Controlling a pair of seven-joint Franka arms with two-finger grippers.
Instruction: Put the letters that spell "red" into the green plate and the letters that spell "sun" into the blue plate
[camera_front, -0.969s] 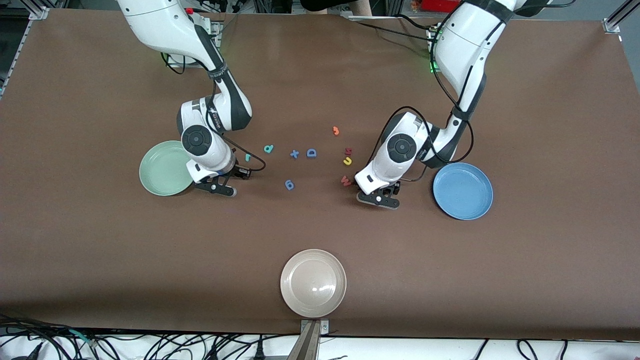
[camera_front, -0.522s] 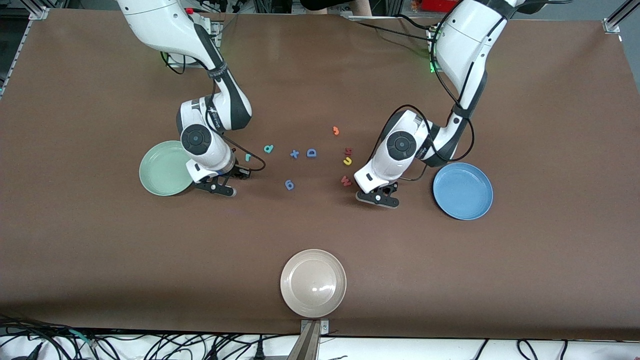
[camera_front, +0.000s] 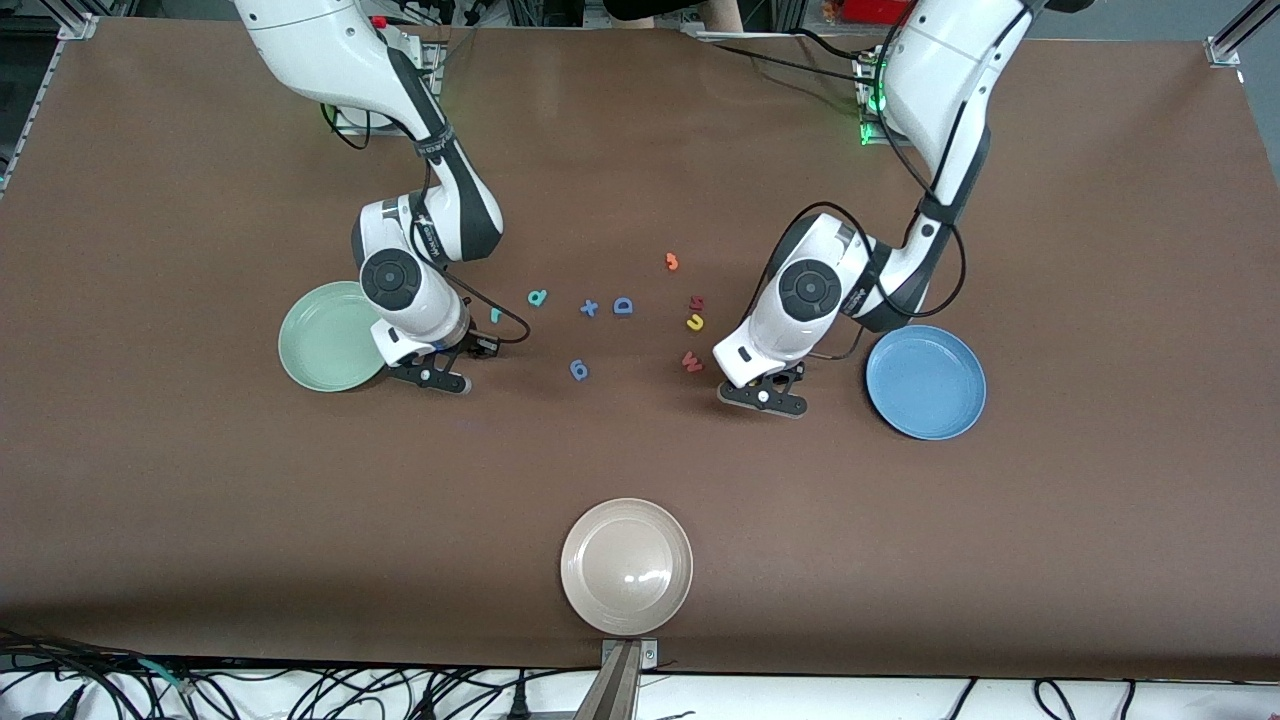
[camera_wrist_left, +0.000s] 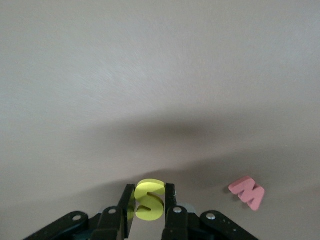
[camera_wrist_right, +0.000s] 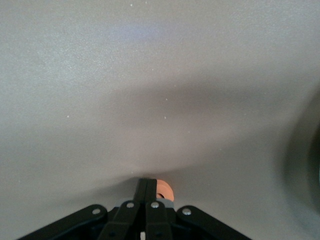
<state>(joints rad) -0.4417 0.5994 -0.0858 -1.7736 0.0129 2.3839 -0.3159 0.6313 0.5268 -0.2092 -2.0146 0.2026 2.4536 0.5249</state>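
The left end effector pinches the yellow "s" near the red "w". The right end effector, beside the green plate, is pressed together, the orange "e" against its fingers.

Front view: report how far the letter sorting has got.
Nothing is delivered: the green plate and blue plate hold no letters. In hand: the left gripper is shut on the yellow "s"; the right gripper is shut, the orange "e" beside its fingertips, grip unclear. Left: the teal "r", blue "d" and yellow "u" shape lie between the plates.
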